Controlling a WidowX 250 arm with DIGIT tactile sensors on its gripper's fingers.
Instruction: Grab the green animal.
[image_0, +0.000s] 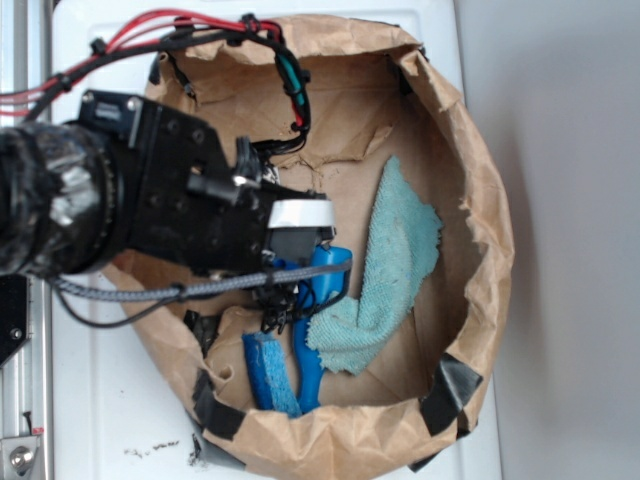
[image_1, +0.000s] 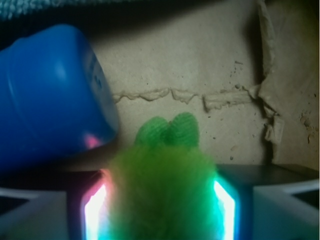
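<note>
Seen from the wrist, the fuzzy yellow-green plush animal sits clamped between the glowing fingers of the gripper, its long axis running toward twelve o'clock, tiny green feet leading. A blue plastic object lies at ten o'clock. No writing is legible.

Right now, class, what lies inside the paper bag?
Inside the paper bag: a teal cloth, blue objects, and the tool around the green animal. From outside, the arm covers the animal.
</note>
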